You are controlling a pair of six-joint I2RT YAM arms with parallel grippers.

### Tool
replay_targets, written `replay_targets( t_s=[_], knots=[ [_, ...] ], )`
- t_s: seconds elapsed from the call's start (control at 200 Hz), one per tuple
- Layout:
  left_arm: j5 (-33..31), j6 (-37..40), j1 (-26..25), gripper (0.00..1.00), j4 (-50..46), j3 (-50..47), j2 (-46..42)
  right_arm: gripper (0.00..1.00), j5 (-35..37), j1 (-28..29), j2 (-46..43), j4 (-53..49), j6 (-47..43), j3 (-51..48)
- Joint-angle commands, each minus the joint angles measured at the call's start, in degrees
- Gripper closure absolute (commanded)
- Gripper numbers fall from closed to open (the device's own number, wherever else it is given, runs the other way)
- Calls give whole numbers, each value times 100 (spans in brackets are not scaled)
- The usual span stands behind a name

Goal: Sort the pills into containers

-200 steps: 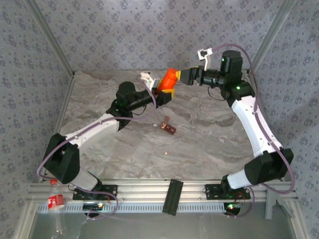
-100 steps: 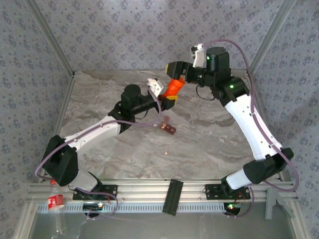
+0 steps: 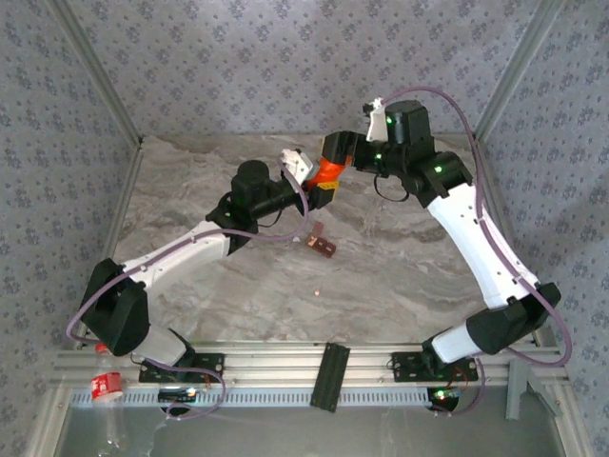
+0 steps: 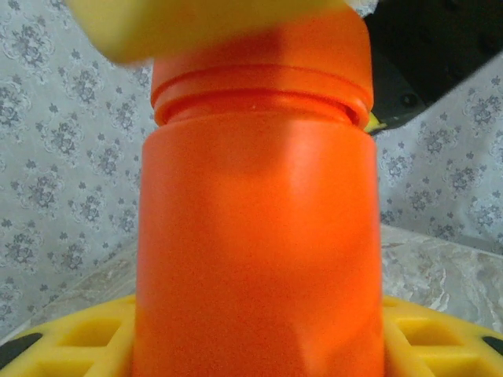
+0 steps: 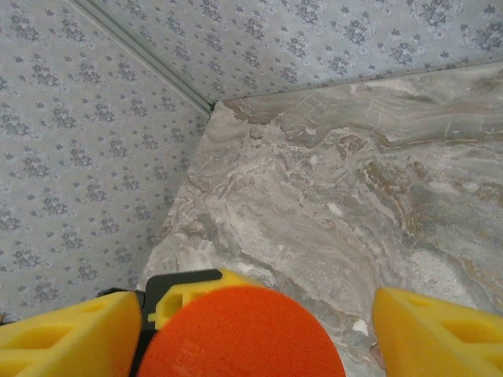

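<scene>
Since a second back, my right tool [image 3: 335, 152] has swung from the 3 o'clock side of the orange bottle [image 4: 259, 236] to over its cap [image 5: 240, 334]. Its fingers are spread either side with a gap showing, presumably ready to twist the cap off. My left tool [image 3: 319, 186] pinches the bottle's body, anchoring it aloft. The containers [image 3: 322, 244] lie on the worktop [image 3: 400, 257] at the bottle's 6 o'clock, with one pill [image 3: 316, 292] loose further along that line.

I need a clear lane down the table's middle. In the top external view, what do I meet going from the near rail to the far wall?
black bar on the rail → loose pill → containers → orange bottle
</scene>
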Motion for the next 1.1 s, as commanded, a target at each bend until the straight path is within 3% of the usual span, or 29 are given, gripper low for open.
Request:
replay_targets(
  t_s=[0.0, 0.09, 0.23, 0.325, 0.445, 0.59, 0.67, 1.094],
  knots=[
    [-21, 117, -54, 100, 137, 308, -94, 29, -191, 19, -243, 51, 123, -164],
    [-21, 117, -50, 100, 143, 323, -85, 38, -256, 6, -308, 247, 162, -261],
    [-12, 117, -55, 100, 146, 325, -89, 43, -372, -69, -406, 412, 188, -388],
    [13, 66, -56, 100, 231, 286, -107, 53, -589, -210, -507, 733, 126, -550],
    [108, -106, -39, 100, 397, 227, -135, 61, -1378, -652, -674, 1625, -123, -865],
    [330, -746, 34, 100, 1041, 76, -115, 62, -2825, -1157, -738, 2563, -887, -1110],
    [400, -978, 50, 100, 1271, 66, -69, 62, -3207, -1260, -636, 2662, -1046, -1042],
    [470, -924, 49, 100, 1113, 170, 18, 61, -2609, -1042, -473, 2108, -1035, -600]
  ],
)
